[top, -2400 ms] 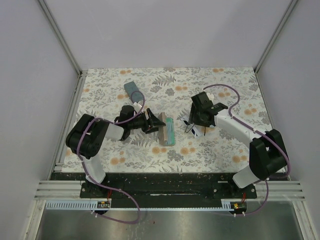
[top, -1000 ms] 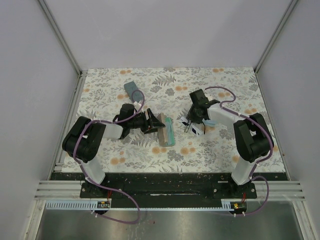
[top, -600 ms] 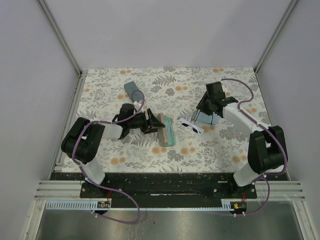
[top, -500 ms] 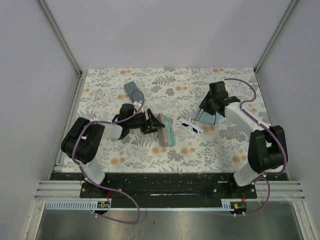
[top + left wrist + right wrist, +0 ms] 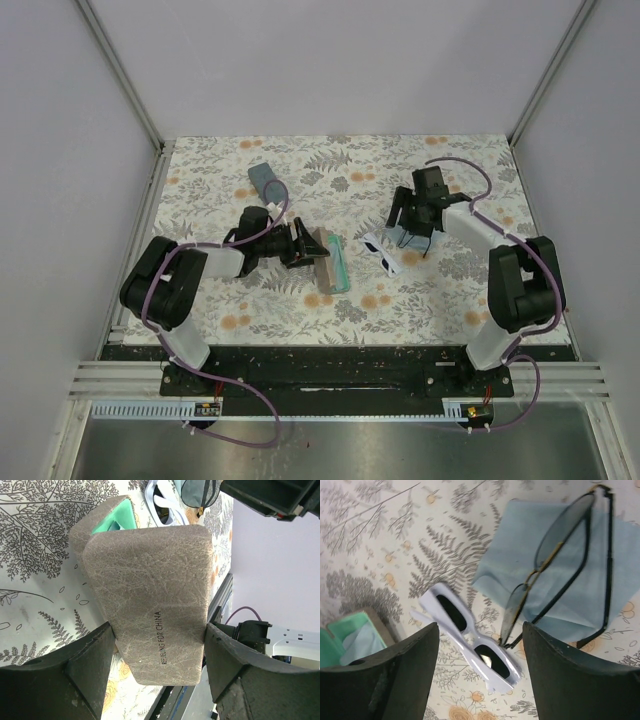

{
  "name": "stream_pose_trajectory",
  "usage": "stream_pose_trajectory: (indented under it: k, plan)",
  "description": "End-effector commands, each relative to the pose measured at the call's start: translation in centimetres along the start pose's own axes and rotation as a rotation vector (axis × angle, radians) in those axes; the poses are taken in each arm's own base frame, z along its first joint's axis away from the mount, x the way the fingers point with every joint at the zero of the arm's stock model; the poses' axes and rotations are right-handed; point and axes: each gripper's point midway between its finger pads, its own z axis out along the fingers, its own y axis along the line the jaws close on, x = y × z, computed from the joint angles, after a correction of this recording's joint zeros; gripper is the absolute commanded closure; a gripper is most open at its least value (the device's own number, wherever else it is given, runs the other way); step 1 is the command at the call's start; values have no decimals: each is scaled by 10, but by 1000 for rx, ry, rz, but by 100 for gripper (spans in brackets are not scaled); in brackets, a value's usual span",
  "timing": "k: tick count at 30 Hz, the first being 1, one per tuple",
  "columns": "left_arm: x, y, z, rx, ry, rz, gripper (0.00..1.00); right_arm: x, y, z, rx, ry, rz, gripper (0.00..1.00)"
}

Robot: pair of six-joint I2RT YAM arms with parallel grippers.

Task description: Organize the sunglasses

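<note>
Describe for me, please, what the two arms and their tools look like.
Both are alike: the left arm and right arm have bulky black joints and white links, with a thin purple cable looping along each. The left tool and right tool are black, with two broad, matte, wedge-shaped fingers. I see no markings.

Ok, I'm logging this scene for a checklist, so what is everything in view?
sunglasses: one, thin black frame, on the cloth under the right claw
white-framed pair: one, white, on the table beside the cloth
cloth: two, light blue, one under the sunglasses, another apparently inside the tan case
tan case: one, tan, green lining, open, mid-table
slate-blue case: one, slate blue, farther back on the left
left claw: one, black, gripping the tan case
right claw: one, black, open, hovering
</note>
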Motion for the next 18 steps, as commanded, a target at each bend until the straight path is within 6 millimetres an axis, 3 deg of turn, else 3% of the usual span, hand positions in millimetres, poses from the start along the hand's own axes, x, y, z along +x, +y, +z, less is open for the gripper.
stream_pose_trajectory:
  k: [1, 6, 9, 18]
  plan:
    - [-9, -11, -2, 6, -8, 90, 59, 4, 35, -21, -124, -23, -246, 26]
    - [-11, -13, -3, 0, -5, 95, 60, 26, 47, -12, -142, 50, -329, 37]
    - [-12, -16, -5, 10, -7, 86, 60, 37, 45, -3, -105, 90, -343, 46]
    - [-11, -14, -5, -1, 3, 79, 60, 60, 34, 18, -6, 166, -379, 54]
